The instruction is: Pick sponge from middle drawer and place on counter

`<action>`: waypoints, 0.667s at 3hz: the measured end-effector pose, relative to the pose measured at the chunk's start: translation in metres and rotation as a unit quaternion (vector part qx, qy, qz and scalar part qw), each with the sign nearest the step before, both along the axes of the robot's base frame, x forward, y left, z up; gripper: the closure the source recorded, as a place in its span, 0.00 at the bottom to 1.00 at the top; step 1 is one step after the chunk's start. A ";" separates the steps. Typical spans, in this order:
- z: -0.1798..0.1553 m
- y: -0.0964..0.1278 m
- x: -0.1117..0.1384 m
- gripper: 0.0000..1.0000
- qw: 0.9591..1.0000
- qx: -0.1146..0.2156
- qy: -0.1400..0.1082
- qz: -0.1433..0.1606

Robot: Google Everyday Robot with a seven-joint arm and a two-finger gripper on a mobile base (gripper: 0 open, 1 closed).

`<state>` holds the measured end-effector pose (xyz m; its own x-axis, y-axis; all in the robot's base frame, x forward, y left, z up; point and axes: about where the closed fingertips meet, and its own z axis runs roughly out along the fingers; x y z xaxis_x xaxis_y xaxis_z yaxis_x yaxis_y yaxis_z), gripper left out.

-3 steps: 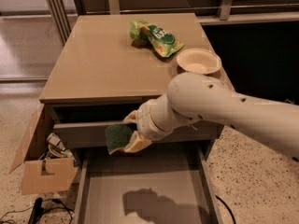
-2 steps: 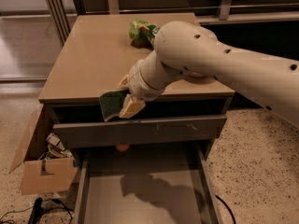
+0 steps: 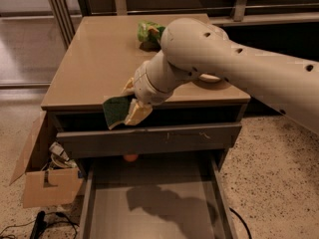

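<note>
- A cardboard box (image 3: 50, 180) sits on the floor by the cabinet's left side, low and clear of my path, so I can ignore it
- The surface (image 3: 89, 59) is bare over its whole left half, from the front edge back to the far left corner; I judge that the best landing zone
- The sponge (image 3: 117, 111) hangs in the air just in front of the front edge, left of its middle, dark green face towards the camera and yellow foam behind; it does not rest on the surface yet
- My jaws are clamped on the sponge's right end, right at that front edge, gripping only that end while the rest sticks out to the left
- To do this step well I should lift until the sponge's lower corner clears the edge, carry it inward over the bare front-left area, lower it until it lies flat, and only then let go; a release at the edge may drop it into the middle drawer (image 3: 114, 218), which stands pulled out below
- The green snack bag (image 3: 147, 33) lies near the back edge, about mid-width; I should stop well short of it
- A pale dish (image 3: 212, 77), mostly hidden behind my arm, sits towards the front right corner, so my elbow must not sweep rightward
</note>
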<state>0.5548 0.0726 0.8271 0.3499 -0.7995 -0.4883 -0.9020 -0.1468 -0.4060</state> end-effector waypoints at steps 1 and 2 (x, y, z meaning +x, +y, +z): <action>0.017 0.013 0.014 1.00 1.000 -0.001 -0.011 0.014; 0.037 0.016 0.035 1.00 1.000 0.008 -0.018 0.018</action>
